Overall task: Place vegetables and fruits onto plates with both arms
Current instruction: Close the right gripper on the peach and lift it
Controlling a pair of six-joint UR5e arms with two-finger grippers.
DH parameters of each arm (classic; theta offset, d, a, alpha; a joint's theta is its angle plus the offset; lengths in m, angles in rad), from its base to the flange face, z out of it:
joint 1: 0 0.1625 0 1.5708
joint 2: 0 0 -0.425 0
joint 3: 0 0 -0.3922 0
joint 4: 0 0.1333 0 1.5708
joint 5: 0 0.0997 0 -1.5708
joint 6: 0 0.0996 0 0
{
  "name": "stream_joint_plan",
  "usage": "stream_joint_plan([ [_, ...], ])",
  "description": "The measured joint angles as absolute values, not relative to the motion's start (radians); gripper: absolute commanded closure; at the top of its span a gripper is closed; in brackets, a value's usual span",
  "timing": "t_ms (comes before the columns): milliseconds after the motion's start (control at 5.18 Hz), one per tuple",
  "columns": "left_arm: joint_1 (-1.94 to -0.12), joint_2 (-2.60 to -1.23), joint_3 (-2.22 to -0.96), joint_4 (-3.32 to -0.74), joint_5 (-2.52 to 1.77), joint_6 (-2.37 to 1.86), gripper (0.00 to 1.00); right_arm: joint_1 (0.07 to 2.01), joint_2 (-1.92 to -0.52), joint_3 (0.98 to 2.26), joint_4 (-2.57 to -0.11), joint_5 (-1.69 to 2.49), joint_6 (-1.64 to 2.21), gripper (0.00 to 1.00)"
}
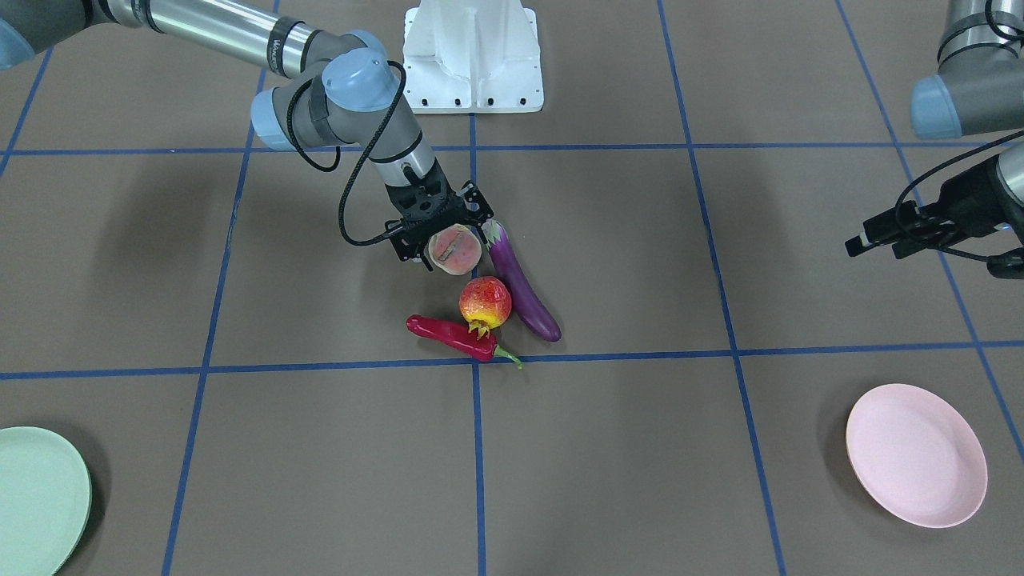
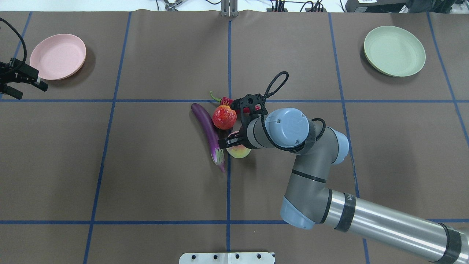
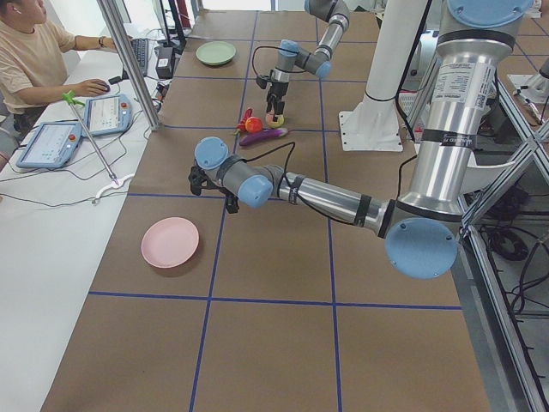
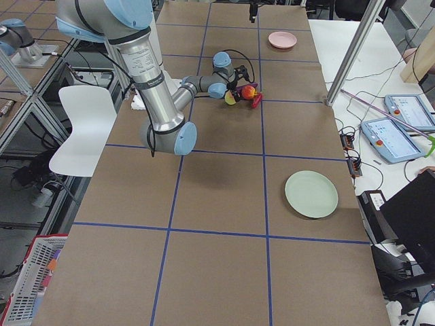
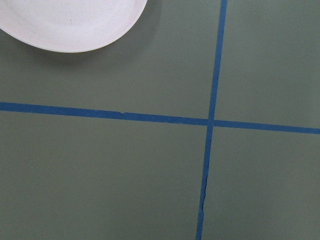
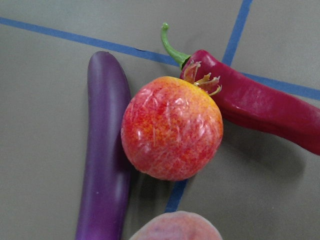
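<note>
My right gripper (image 1: 445, 240) is open over the pinkish-green peach (image 1: 456, 251), just beside the stem end of the purple eggplant (image 1: 524, 284). The red-yellow pomegranate (image 1: 485, 302) touches the eggplant and the red chili (image 1: 452, 338). In the right wrist view the pomegranate (image 6: 172, 127) fills the middle, with the eggplant (image 6: 105, 165) to its left, the chili (image 6: 260, 107) to its right and the peach (image 6: 175, 227) at the bottom edge. My left gripper (image 2: 31, 91) is open and empty near the pink plate (image 2: 58, 57). The mint green plate (image 2: 394, 50) lies empty, far off.
The white robot base (image 1: 472, 56) stands at the table's middle edge. Blue tape lines grid the brown table. The pink plate's rim (image 5: 65, 25) shows at the top of the left wrist view. An operator (image 3: 34, 51) sits beside the table with tablets.
</note>
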State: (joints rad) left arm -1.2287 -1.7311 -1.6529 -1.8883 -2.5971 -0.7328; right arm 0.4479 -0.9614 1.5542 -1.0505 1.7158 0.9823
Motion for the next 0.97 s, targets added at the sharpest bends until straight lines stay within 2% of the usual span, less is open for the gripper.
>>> stream_joint_plan([
  [193,-1.229,-1.731,-1.653,-1.888,-2.597,-0.734,0.00,0.441,-0.964,1.554,-1.049,1.715,0.983,0.02],
  [386,-1.229,-1.731,-1.653,-1.888,-2.596,-0.735,0.00,0.435,-0.969,1.554,-1.049,1.715,0.985,0.12],
  [579,-1.229,-1.732,-1.653,-1.888,-2.597,-0.735,0.00,0.433,-0.970,1.554,-1.051,1.715,0.987,0.75],
  [772,-1.228,-1.734,-1.652,-1.887,-2.596,-0.737,0.00,0.432,-0.973,1.554,-1.053,1.715,0.989,1.00],
  [966,-1.221,-1.757,-1.648,-1.885,-2.595,-0.784,0.00,0.435,-0.985,1.563,-1.055,1.717,0.996,1.00],
])
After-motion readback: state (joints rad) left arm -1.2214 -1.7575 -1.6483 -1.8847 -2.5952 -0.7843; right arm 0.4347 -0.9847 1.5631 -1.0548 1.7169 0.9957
